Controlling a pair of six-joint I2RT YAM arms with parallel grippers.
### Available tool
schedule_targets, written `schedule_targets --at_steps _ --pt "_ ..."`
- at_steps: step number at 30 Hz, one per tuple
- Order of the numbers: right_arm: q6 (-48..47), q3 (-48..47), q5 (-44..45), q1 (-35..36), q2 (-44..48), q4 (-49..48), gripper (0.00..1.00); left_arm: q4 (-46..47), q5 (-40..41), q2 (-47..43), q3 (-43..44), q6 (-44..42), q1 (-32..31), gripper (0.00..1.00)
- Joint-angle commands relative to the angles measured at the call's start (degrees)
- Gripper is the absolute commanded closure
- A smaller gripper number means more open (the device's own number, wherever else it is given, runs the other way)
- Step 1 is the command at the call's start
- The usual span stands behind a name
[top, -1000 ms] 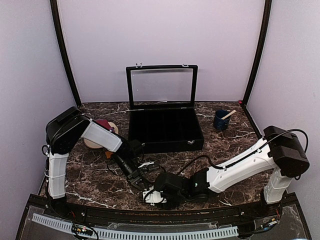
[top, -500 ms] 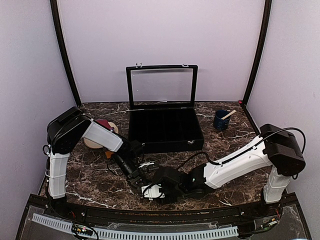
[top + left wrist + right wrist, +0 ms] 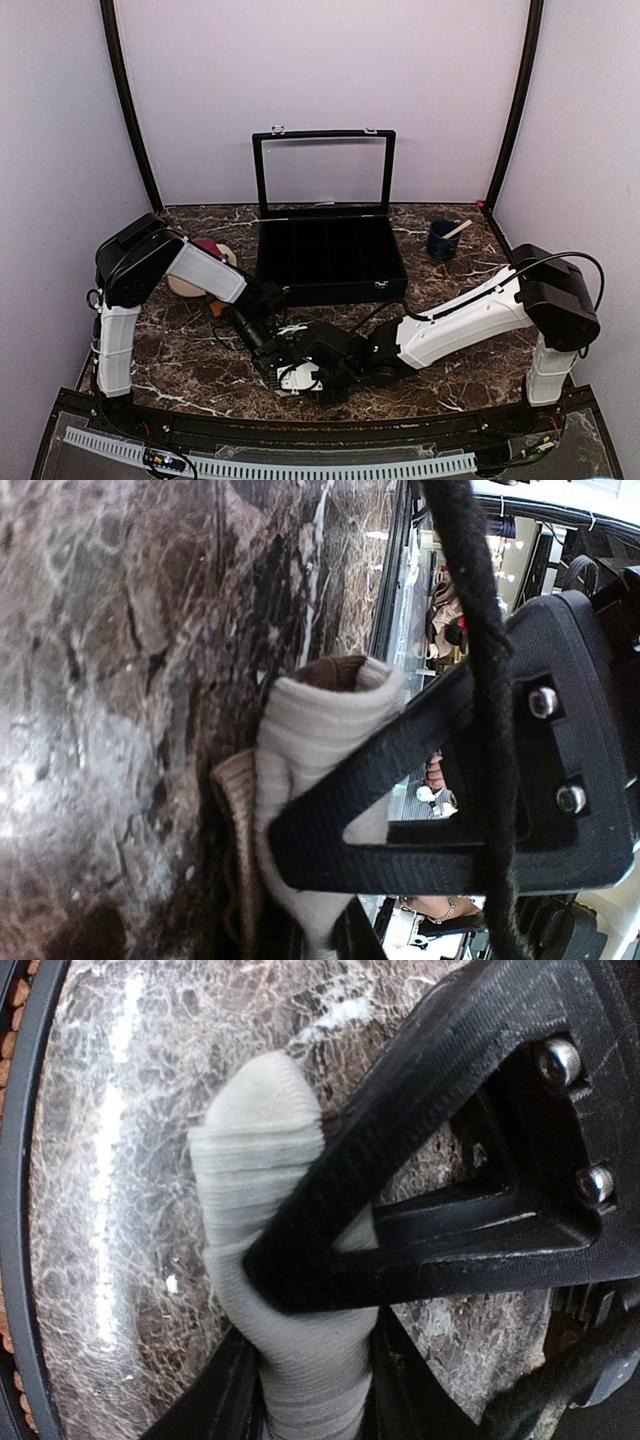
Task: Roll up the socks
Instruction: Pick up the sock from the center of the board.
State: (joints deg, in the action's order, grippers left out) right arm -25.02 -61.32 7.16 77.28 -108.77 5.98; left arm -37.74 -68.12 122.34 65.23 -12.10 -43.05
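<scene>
Cream sock point(image 3: 260, 1160) pinched by left claw point(image 3: 270, 358), right claw point(image 3: 306, 374) still closing on it; should the 2 pull apart, the free end beyond the right claw may slip out.

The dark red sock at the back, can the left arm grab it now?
Probably not yet: the left gripper is shut on the cream sock, so it must let go before reaching the dark red sock.
</scene>
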Motion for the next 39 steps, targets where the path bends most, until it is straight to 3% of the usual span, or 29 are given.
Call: schedule_targets --at_steps 1,6,10,20,33,39 --pt "3.99 -0.52 -3.74 -1.47 -6.18 6.42 0.71 0.10 3.28 2.42 0.52 -0.50 0.73 0.97" --pt "7.43 -2.21 -6.39 -2.22 -9.00 12.30 0.78 1.79 4.50 1.02 0.51 1.80 1.14 0.93" --pt "10.16 -3.50 -7.79 -3.03 -10.93 15.84 0.85 9.11 6.11 -2.69 -2.42 7.14 2.09 0.88" --pt "17.21 -4.33 -8.58 -3.89 -11.95 17.20 1.00 19.91 14.63 -13.30 -11.21 16.27 3.90 0.75" --pt "25.79 -4.33 -8.06 -3.91 -11.63 15.58 1.00 28.47 20.13 -25.99 -22.87 23.67 5.79 0.65" --pt "31.04 -3.78 -8.65 -4.02 -11.15 14.65 1.00 31.32 27.19 -32.87 -24.89 28.26 6.35 0.63"
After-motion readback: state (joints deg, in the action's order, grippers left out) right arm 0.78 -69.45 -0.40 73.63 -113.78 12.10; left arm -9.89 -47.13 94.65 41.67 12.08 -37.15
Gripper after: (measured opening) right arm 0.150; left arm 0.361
